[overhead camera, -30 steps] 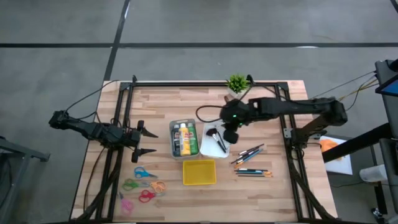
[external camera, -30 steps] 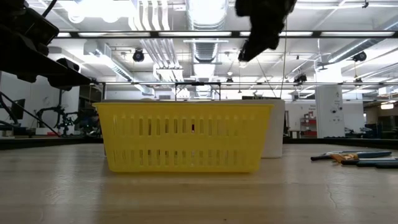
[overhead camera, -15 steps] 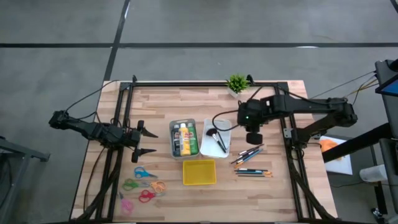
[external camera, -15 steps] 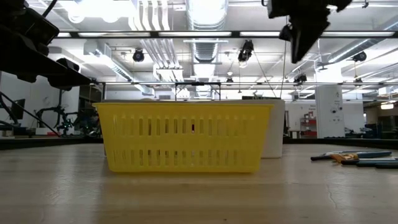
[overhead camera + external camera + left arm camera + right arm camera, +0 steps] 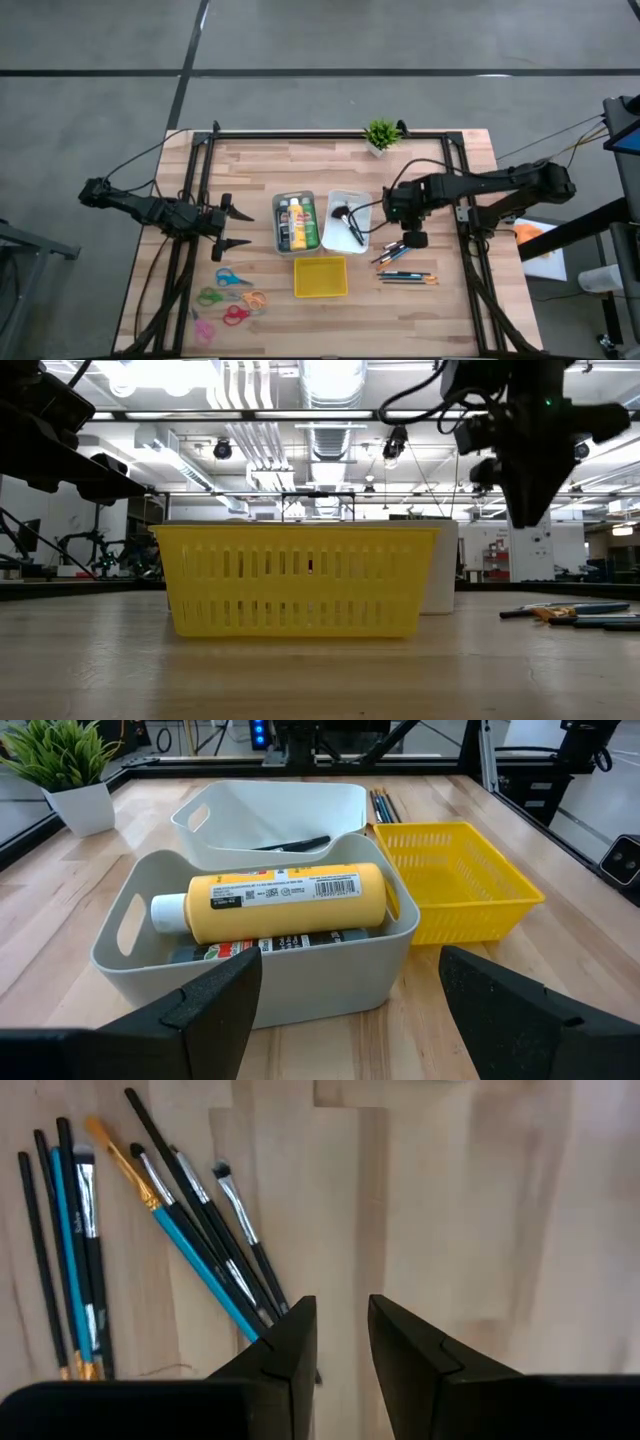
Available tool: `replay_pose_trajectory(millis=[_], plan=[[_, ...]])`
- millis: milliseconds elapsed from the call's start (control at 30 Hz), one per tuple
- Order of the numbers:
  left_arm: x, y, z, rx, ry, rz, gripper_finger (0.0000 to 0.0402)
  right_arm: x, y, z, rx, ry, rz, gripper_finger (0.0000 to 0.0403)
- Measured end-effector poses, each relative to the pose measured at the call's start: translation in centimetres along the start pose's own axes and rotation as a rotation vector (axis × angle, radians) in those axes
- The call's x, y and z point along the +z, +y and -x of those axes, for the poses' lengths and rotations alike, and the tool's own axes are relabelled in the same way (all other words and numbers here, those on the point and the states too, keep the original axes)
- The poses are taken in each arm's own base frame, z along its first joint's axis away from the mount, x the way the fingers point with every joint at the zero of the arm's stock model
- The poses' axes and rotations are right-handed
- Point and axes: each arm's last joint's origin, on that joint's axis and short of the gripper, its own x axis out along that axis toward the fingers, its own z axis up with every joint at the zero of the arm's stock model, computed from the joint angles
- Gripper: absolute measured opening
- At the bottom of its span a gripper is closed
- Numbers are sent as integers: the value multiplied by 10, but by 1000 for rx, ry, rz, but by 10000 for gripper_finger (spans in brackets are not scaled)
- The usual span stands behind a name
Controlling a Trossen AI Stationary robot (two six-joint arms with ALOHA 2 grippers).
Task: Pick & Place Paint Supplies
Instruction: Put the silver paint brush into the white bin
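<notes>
High view: wooden desk (image 5: 300, 320) with both arms over it. The right gripper (image 5: 414, 239) hangs above the desk just beside the loose brushes (image 5: 400, 248), between the white bin (image 5: 345, 195) and the desk's right frame. In the right wrist view its fingers (image 5: 290, 1345) stand a narrow gap apart, nothing between them — bare wood shows through the gap. The brushes (image 5: 190, 1230) fan out on the wood just ahead of the fingertips; a second cluster of brushes and pencils (image 5: 65, 1250) lies parallel, a little apart from the fan.

Left gripper (image 5: 232, 226) waits at the desk's left side, level with the grey bin (image 5: 278, 205), fingers (image 5: 215, 1005) spread wide and holding nothing.

Grey bin holds the paint bottles lying on their sides — a yellow bottle (image 5: 285, 900) on top in the left wrist view, darker ones under it. The white bin touches the grey one on its right and has a dark brush (image 5: 352, 226) in it. Yellow basket (image 5: 320, 277) sits just in front of both bins. Scissors (image 5: 228, 297) in several colours lie near the desk's front left corner. A small potted plant (image 5: 380, 135) stands at the back edge.

Low view: the yellow basket (image 5: 300, 580) fills the middle, with the right arm hanging above the desk to its right.
</notes>
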Motion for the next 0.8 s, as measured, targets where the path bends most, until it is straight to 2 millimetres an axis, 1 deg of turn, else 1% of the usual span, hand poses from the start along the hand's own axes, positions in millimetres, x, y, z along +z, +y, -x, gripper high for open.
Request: replay_pose_trajectory(millis=[67,267,467,600,800], plan=[[0,0,0,0,0,0,306,-3,2,-9,7,-24,8,91],[0,0,0,1,0,0,306,-13,9,-33,105,-80,-5,91],[0,0,0,0,0,0,306,-21,14,-52,120,-93,-23,91],[0,0,0,0,0,0,306,-24,17,-59,124,-101,-12,91],[0,0,0,1,0,0,306,-26,20,-62,127,-102,-2,91]])
